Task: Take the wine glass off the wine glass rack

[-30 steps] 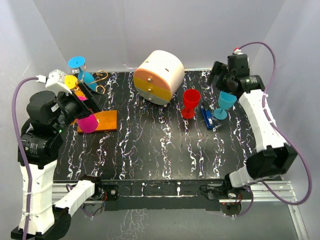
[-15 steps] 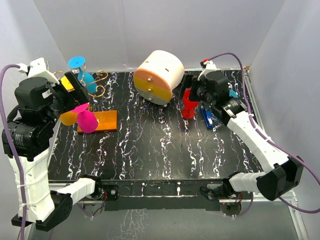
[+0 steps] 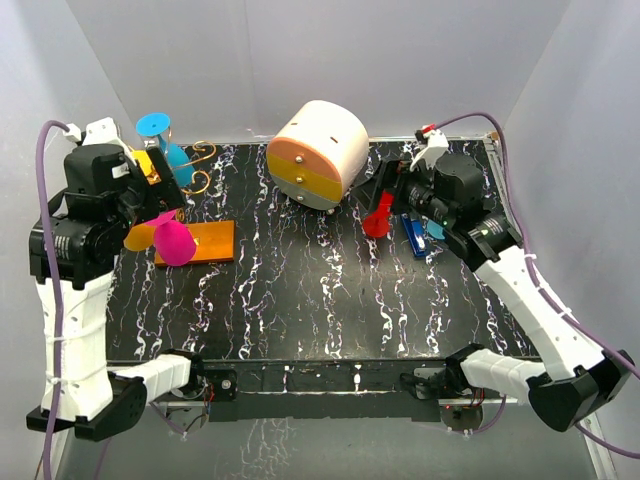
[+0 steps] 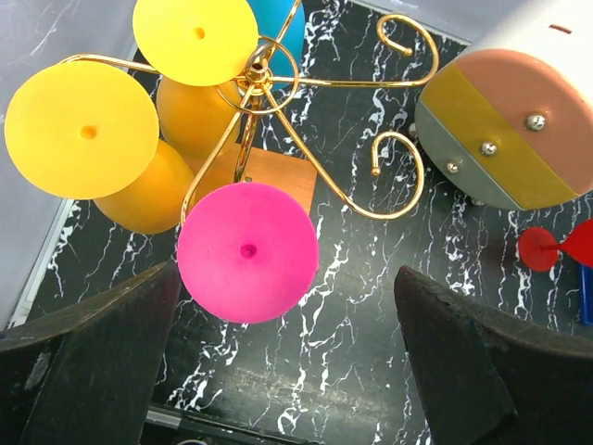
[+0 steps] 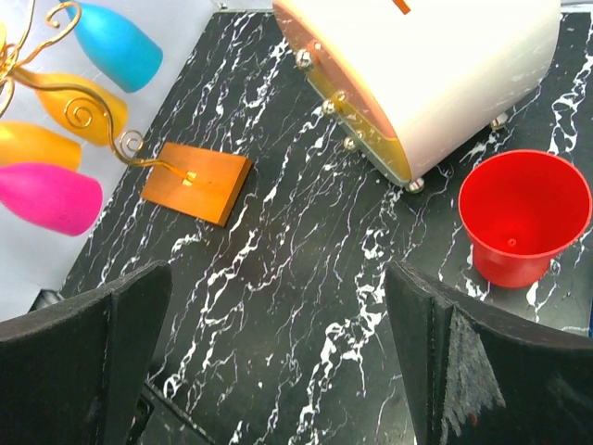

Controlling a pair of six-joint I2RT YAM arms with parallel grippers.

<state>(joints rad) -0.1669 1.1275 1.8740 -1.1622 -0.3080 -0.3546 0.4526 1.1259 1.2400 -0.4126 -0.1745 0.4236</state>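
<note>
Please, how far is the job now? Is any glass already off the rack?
Done: a red glass stands on the table, off the rack. In hand: nothing; the left fingers are open above the pink glass, and the right fingers are open too. Left: the pink glass, two yellow glasses and a blue glass hang on the rack; one must be gripped and lifted off.
</note>
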